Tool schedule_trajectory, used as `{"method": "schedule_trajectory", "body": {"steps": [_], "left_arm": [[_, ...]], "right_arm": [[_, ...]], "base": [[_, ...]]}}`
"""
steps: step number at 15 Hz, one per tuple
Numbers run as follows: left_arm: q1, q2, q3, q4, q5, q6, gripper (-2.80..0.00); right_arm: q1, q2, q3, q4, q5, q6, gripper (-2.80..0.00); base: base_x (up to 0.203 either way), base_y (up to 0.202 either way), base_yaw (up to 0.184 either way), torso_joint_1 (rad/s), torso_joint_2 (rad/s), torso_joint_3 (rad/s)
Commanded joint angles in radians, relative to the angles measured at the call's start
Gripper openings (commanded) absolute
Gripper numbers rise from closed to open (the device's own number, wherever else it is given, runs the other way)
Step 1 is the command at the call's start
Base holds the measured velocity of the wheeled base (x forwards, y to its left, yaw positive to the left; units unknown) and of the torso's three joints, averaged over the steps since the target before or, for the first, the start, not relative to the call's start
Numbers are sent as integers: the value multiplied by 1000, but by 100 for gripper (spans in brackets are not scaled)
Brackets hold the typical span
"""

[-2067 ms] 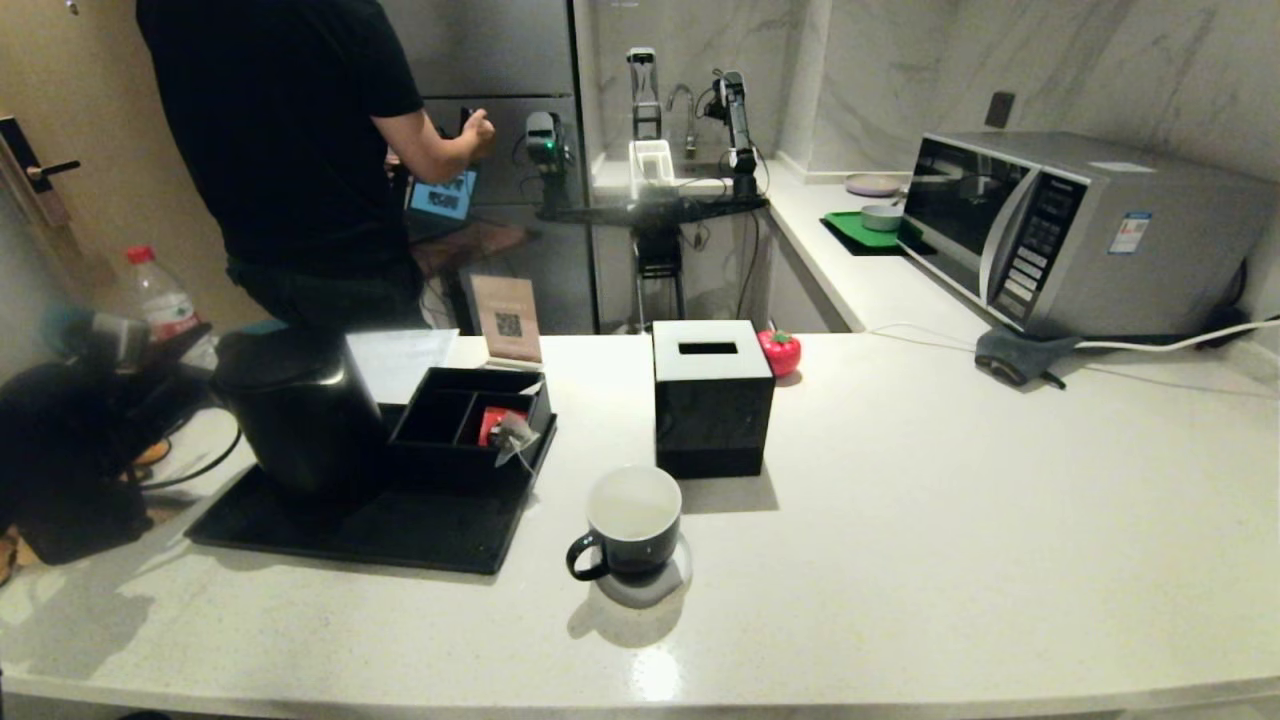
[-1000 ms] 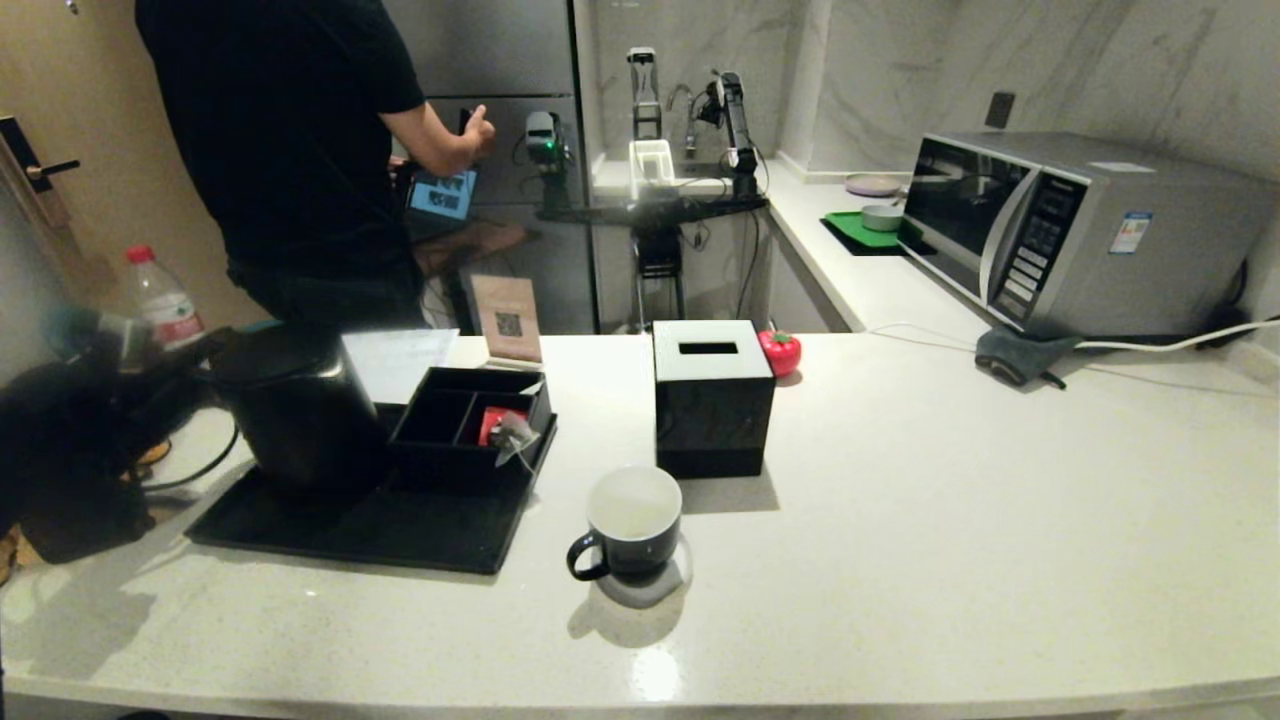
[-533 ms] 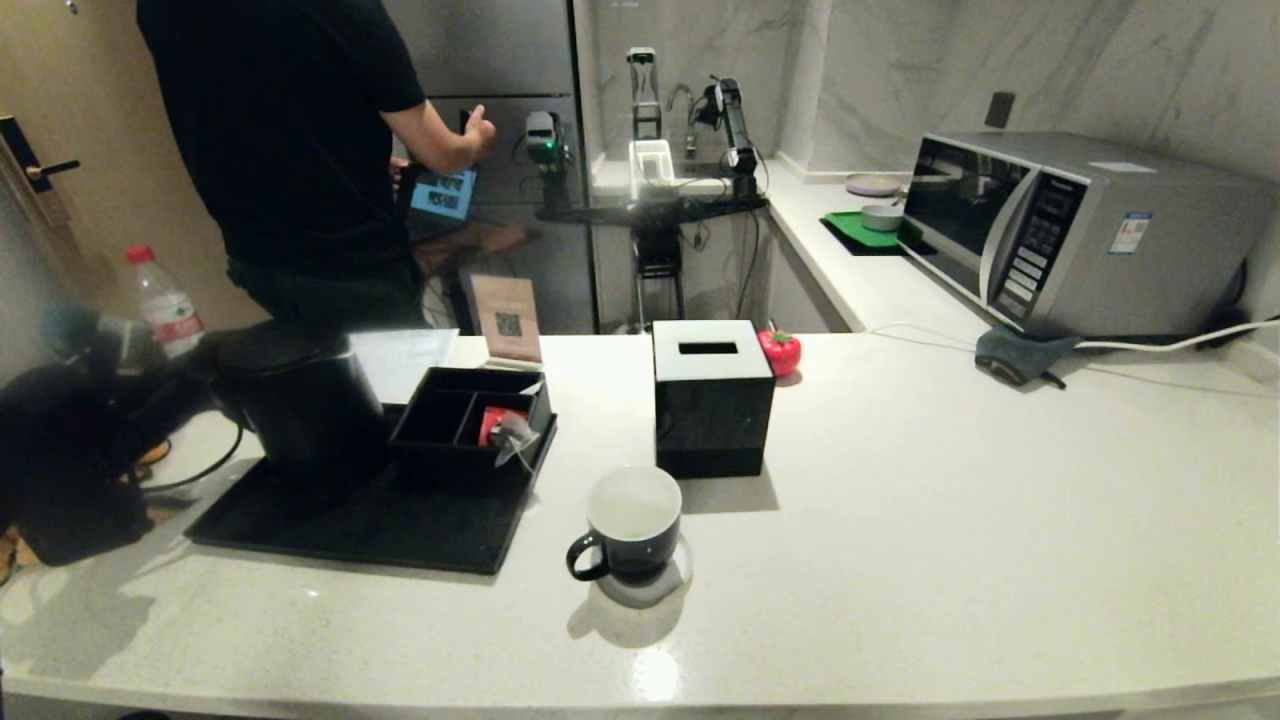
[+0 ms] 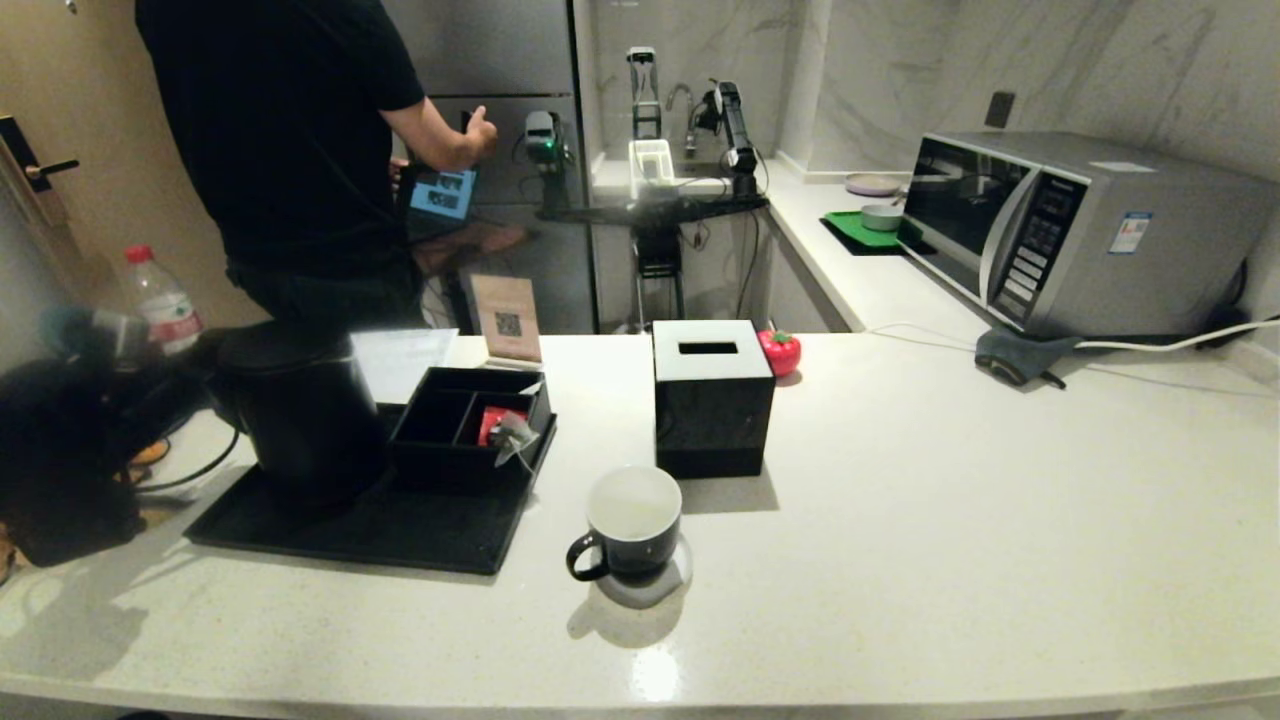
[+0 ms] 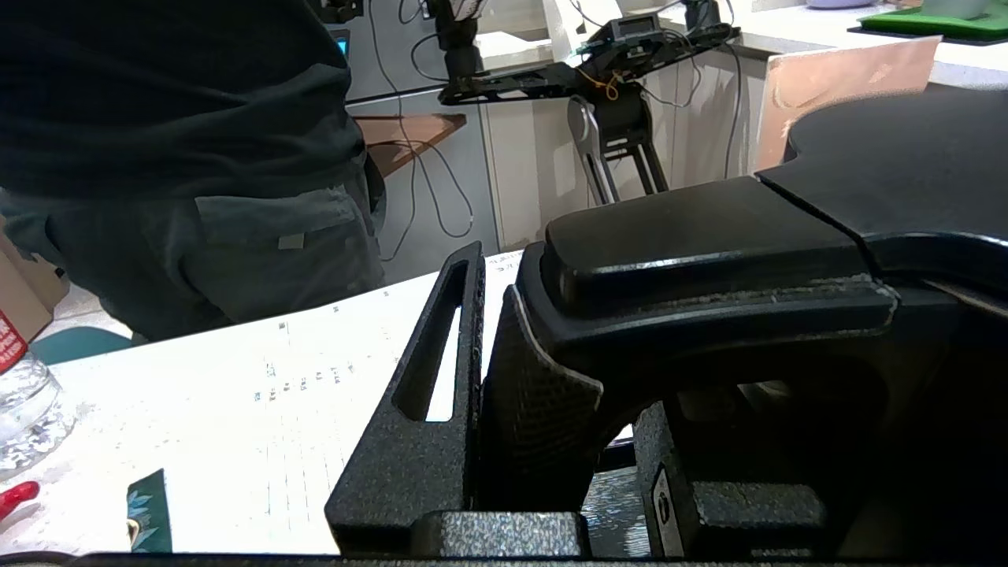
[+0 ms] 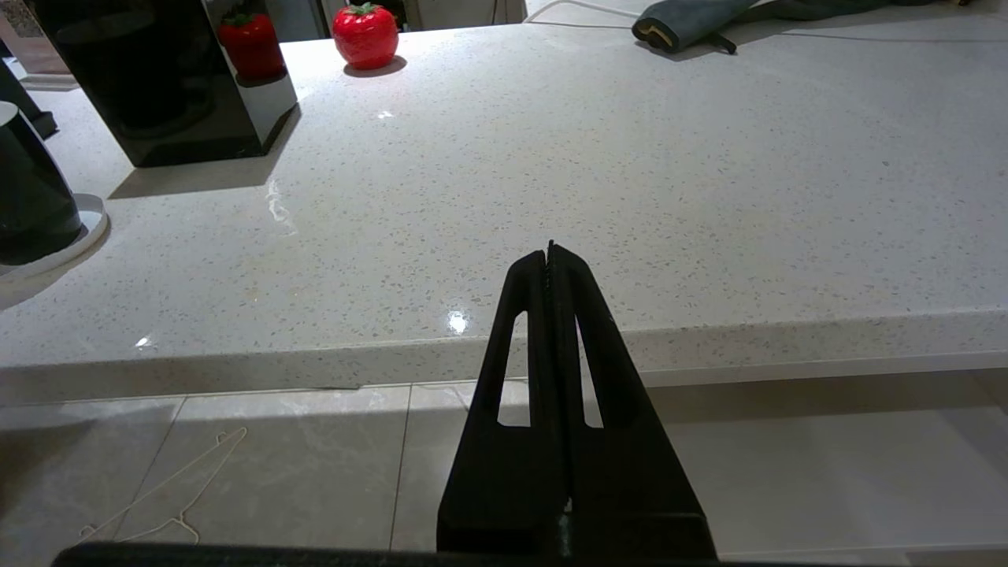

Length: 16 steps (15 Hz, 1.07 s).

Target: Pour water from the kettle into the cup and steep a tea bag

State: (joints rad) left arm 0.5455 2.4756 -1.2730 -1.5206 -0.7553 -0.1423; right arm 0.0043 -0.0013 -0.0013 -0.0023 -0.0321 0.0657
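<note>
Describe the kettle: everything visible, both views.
The kettle is large, matte black, round and slightly tapered, with a flat black lid. It stands upright at the left end of the black tray, beside the divided box. In the left wrist view the left gripper is clamped around its loop handle. The spout isn't distinguishable.

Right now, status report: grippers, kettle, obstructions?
Left gripper shut on matte black kettle's loop handle. Right gripper shut, parked above counter height. Kettle on black tray; compartment box beside it.
</note>
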Motion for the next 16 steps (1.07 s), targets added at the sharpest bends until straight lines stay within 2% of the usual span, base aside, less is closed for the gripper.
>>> {"method": "schedule_trajectory", "body": {"steps": [1,7,16], "left_arm": [[1,-45,38,-49,-1,-2,-280],[4,-105,144,-49,1,11,-280],[19,-170,221,-49,7,26,-280]], "right_arm": [[0,1,0,-1,0,0,-280],[0,1,0,-1,0,0,-280],[0,1,0,-1,0,0,-280]], "base": [[0,0,0,0,0,0],[0,0,0,0,0,0],[0,0,0,0,0,0]]}}
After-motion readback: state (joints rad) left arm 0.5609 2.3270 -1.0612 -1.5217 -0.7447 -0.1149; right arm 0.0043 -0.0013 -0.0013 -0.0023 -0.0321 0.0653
